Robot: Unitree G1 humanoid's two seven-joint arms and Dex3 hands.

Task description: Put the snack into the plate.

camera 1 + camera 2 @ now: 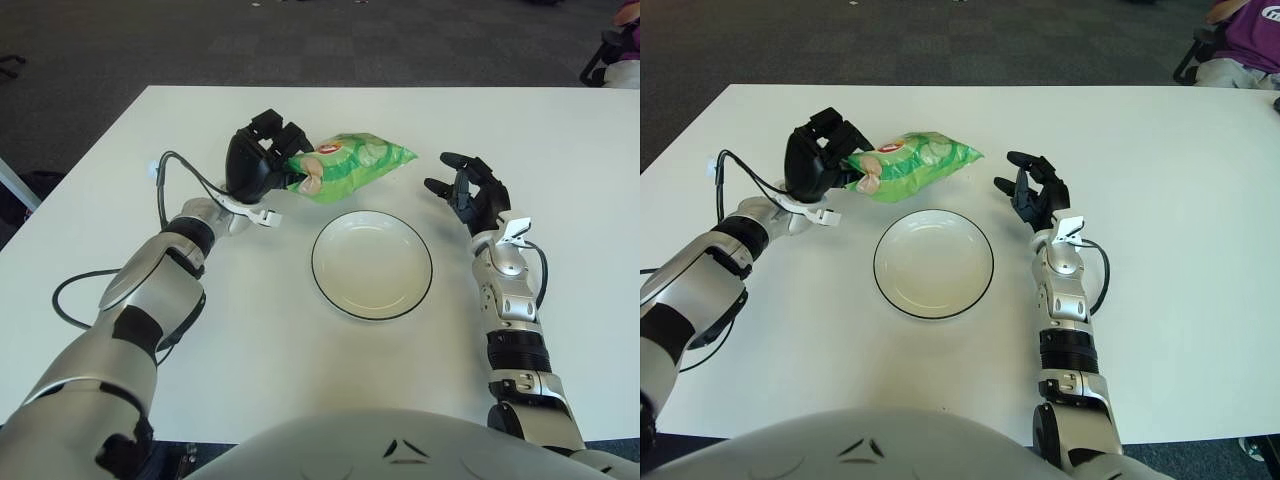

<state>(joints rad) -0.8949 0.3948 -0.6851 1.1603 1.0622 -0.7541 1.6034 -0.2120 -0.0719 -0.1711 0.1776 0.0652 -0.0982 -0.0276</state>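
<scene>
The left hand (258, 160) grips the left end of a green snack bag (352, 165), its black fingers (292, 138) closed around the crimped edge. The bag hangs clear of the white table (300, 350), stretched out roughly level toward the right, with its printed face showing pale round slices and a small red logo. It sits just beyond the far-left rim of the plate (372, 264), not yet over the dish itself. A faint shadow of the bag falls on the tabletop beneath it.

The plate is white with a thin dark rim and lies flat near the middle of the table, nothing inside it. It is between the two arms, nearer to the robot than the bag.

The right hand (470, 190) shows to the right of the plate, close to its far-right edge, fingers spread apart and holding nothing. Its forearm runs back toward the robot along the right side of the table.

A black cable (80, 290) loops across the tabletop on the left, beside the left forearm, and another short loop rises near the left wrist.
</scene>
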